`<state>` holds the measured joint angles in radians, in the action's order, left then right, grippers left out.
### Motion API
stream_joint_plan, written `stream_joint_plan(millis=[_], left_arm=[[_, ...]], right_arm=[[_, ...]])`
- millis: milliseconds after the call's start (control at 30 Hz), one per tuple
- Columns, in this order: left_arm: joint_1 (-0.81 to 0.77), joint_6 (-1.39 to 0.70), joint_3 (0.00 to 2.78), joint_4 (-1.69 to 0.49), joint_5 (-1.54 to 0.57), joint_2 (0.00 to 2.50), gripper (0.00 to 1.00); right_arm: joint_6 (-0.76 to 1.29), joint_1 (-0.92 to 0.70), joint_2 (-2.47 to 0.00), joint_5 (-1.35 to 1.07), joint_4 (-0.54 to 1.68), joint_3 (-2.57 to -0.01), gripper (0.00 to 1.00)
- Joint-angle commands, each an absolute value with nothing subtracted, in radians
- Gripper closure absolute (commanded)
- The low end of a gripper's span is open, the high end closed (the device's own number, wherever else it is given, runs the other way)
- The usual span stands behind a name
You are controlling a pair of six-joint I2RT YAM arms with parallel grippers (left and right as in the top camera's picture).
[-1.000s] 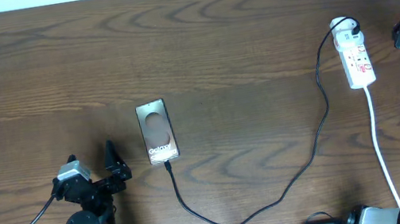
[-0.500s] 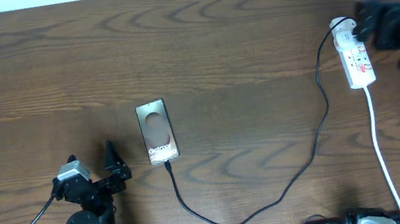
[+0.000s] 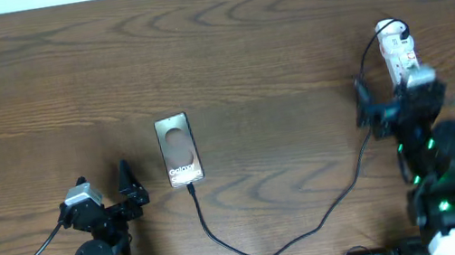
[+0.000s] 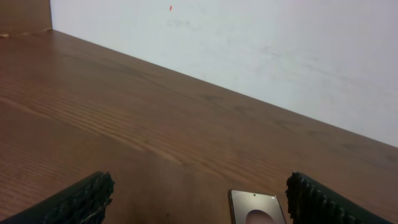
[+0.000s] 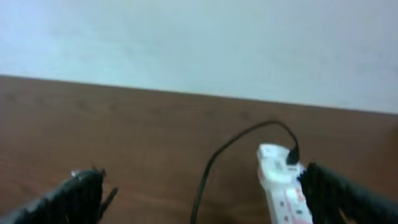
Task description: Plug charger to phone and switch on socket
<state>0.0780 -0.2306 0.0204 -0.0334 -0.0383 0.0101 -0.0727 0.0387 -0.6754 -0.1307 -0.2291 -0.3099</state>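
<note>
Brown wood-grain worktop point(image 3: 268, 39) runs wide between its left and right edges, with open wood along the far side. Left of centre, toward the near edge, the phone point(image 3: 179, 150) lies flat. The charger point(image 3: 316, 223) meets the phone's near end, loops by the near edge and climbs to the socket point(image 3: 393, 42) at the right edge. The right gripper point(image 5: 202, 193) hovers over the socket's near end, jaws wide, holding nothing. The left gripper point(image 3: 105, 183), equally wide, sits beside the phone.
</note>
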Motion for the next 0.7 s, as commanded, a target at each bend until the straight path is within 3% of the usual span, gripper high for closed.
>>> stream_joint_plan(millis=[0,100,467,667], left_arm=[[0.080,-0.214,0.004,-0.073,-0.006,0.004,0.09],[0.080,-0.214,0.004,-0.073,-0.006,0.004,0.09],[0.080,-0.214,0.004,-0.073,-0.006,0.004,0.09],[0.080,-0.214,0.004,-0.073,-0.006,0.004,0.09]], right_arm=[[-0.083,0.031,-0.563,-0.123,-0.317,-0.151,0.01],[-0.083,0.031,-0.453,-0.122,-0.365,-0.030,0.01],[-0.087,0.031,-0.115,-0.084,0.056,-0.006,0.01],[-0.093,0.031,-0.009,-0.012,0.078,-0.006,0.01]])
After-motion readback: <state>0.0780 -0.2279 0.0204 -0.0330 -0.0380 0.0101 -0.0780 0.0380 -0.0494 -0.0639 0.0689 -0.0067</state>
